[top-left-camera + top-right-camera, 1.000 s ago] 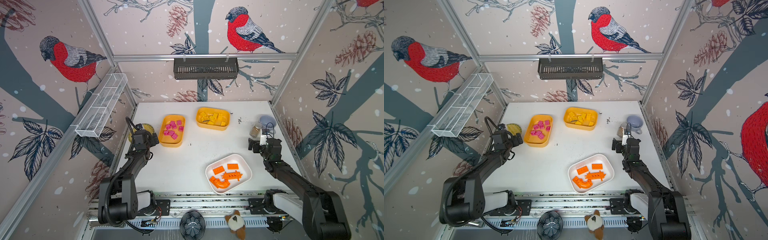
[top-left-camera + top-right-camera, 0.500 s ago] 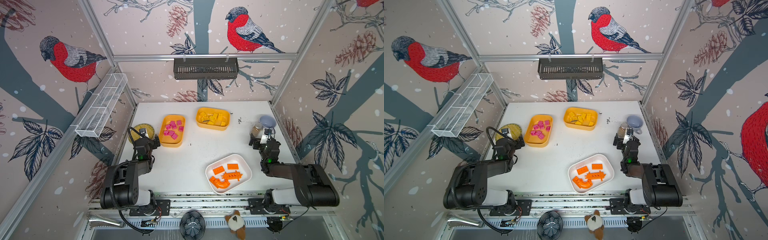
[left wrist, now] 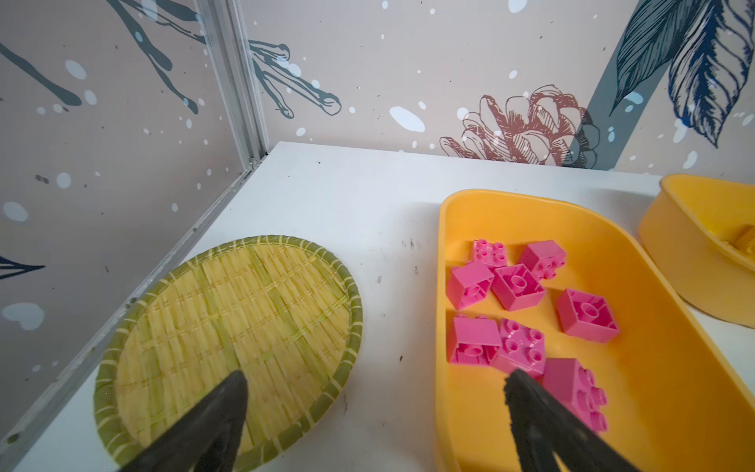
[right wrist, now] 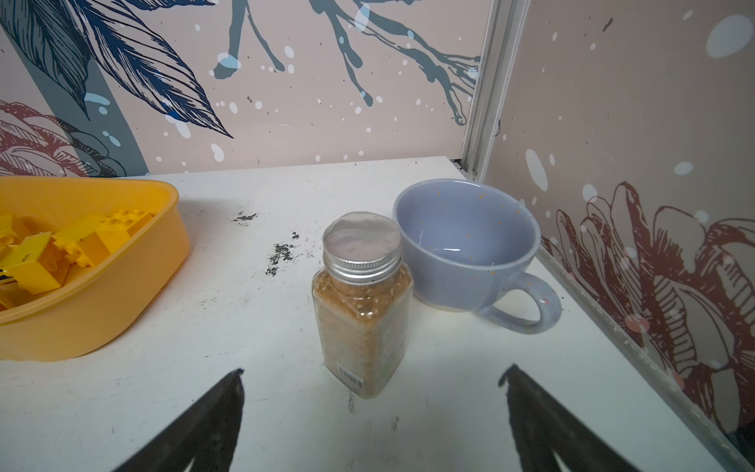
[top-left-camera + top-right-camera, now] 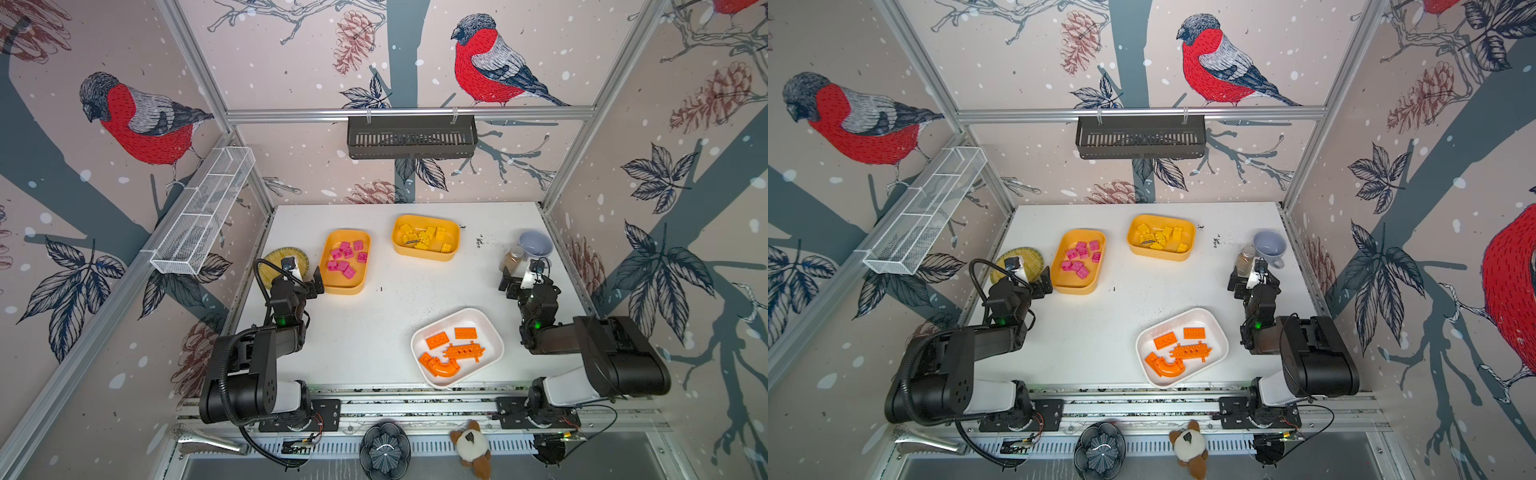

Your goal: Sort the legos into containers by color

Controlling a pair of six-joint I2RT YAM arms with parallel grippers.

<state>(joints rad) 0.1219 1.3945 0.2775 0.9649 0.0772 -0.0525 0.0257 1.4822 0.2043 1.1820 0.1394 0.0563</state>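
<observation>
Evidently the sorting is at its close: pink bricks [image 5: 347,257] are gathered in the left yellow tub [image 5: 328,286], yellow bricks [image 5: 424,239] in the far yellow tub [image 5: 426,257], and orange pieces [image 5: 453,353] in the white tub [image 5: 494,332] at the front. No loose brick is seen on the table [image 5: 374,324]. The left gripper [image 3: 376,380] is held empty with fingers spread beside the pink bricks' tub. The right gripper [image 4: 371,372], likewise spread and empty, is pointed at a spice jar [image 4: 361,302] and a mug [image 4: 465,245]. Nothing more is judged necessary than a last check for bricks hidden behind the arms.
</observation>
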